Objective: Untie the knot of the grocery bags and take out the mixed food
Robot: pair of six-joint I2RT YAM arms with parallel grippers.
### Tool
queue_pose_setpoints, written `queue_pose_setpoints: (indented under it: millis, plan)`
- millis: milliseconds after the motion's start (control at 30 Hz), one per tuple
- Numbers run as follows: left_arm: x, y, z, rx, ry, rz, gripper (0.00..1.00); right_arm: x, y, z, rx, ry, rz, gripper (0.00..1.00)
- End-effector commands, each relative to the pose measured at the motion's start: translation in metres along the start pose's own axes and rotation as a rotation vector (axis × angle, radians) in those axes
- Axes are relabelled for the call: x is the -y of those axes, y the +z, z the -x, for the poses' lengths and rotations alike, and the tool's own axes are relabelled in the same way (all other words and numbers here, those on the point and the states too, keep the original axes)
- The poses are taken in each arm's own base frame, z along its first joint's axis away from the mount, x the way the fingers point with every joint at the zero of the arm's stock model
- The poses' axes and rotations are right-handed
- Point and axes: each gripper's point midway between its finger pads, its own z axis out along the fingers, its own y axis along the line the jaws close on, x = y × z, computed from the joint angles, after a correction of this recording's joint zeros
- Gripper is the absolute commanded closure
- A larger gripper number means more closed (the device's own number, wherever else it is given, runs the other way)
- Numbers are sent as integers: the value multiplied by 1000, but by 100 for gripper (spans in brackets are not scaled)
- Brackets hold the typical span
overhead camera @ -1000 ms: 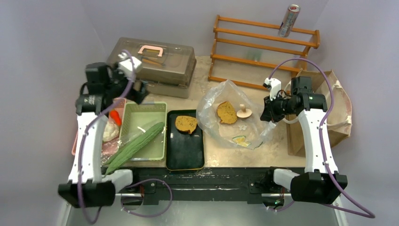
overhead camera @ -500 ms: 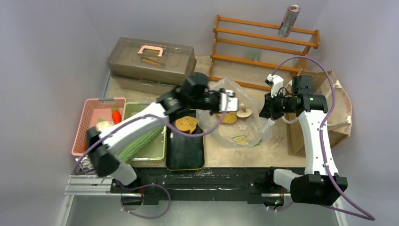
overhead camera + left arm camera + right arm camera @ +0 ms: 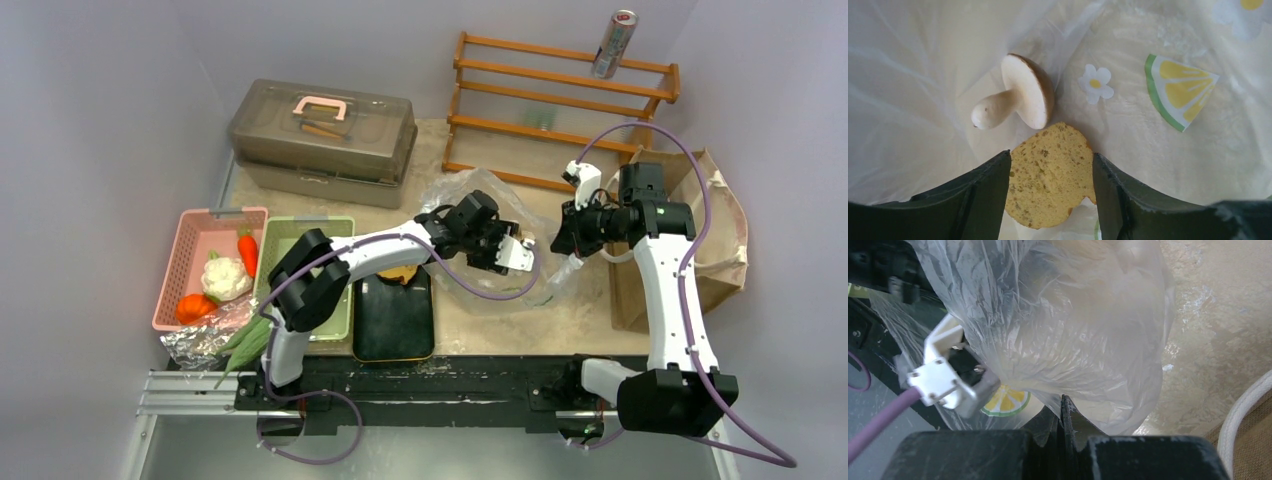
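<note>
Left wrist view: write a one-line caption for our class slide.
Left gripper straddling a toast slice beside a mushroom inside the plastic bag.

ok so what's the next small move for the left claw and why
Probably close the left claw on the toast slice: it lies between the open fingers inside the plastic bag, mushroom just beyond, while the right claw pinches the bag's edge.

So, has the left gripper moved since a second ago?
Yes. The left gripper swung right, from the left end of the lidded case into the transparent plastic bag.
</note>
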Motion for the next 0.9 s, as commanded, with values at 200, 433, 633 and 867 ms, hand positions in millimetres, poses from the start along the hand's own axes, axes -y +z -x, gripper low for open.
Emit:
queue_pose_setpoints:
  millis: [200, 433, 633, 867]
  plan:
    - [7, 34, -50, -146, 110, -36, 33, 1, 1, -6, -17, 17, -6, 100]
    - [5, 46, -74, -234, 71, -61, 47, 0, 1, -9, -25, 9, 0, 100]
    - [8, 38, -72, -213, 51, -84, 87, 2, 1, -7, -26, 4, -4, 100]
    - [-6, -14, 2, 24, 74, -6, 100, 3, 3, -4, -21, 8, 1, 100]
